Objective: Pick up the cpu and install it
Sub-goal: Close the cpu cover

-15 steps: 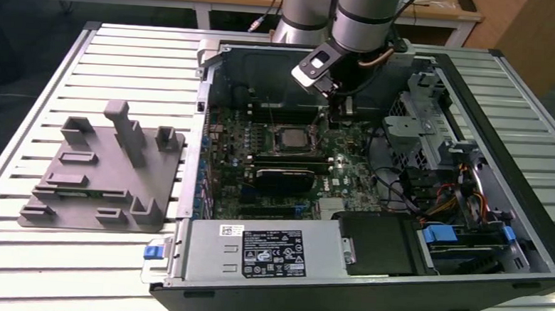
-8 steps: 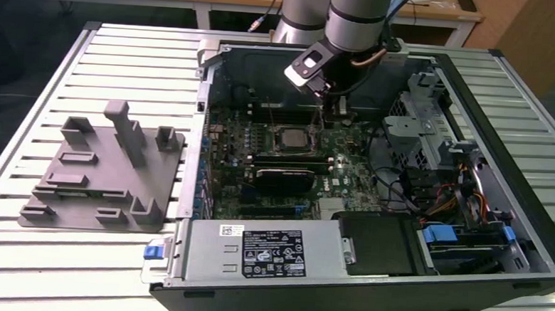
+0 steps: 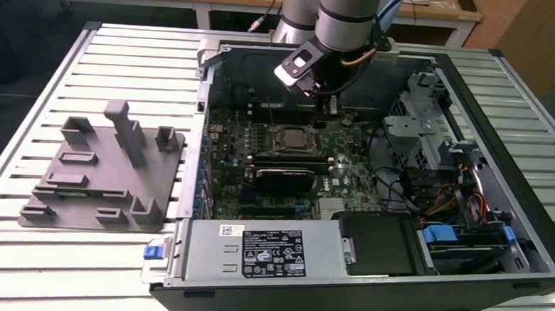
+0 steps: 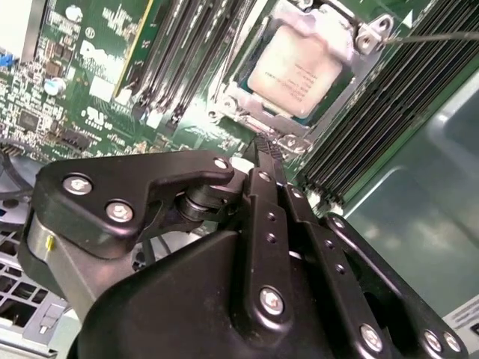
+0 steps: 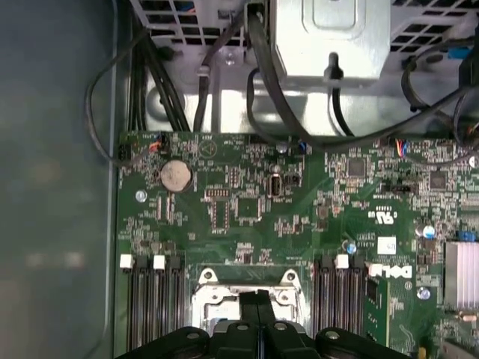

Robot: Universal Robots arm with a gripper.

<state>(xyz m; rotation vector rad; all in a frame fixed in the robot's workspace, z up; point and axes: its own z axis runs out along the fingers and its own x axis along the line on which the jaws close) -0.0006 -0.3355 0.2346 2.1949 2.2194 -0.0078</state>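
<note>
The cpu [image 4: 296, 69] is a flat square with a dull silver top and a thin greenish rim. It lies flat in the socket [image 3: 291, 138] near the middle of the motherboard [image 5: 247, 202], and a metal frame [image 4: 352, 56] goes around its edges. Long black memory slots [image 4: 374, 120] run just beside the socket on two sides.

The gripper [image 4: 267, 146] hangs near the cpu, a little above one edge of the frame. Its two fingers are pressed together with nothing between them.

The motherboard is inside an open computer case [image 3: 510, 75]. The case walls, a drive cage [image 3: 432, 114] and cables [image 5: 262, 82] stand around it, and the space over the socket is open. A grey tray [image 3: 105, 175] lies on the table [image 3: 34, 71], well apart, at the exterior view's left.
</note>
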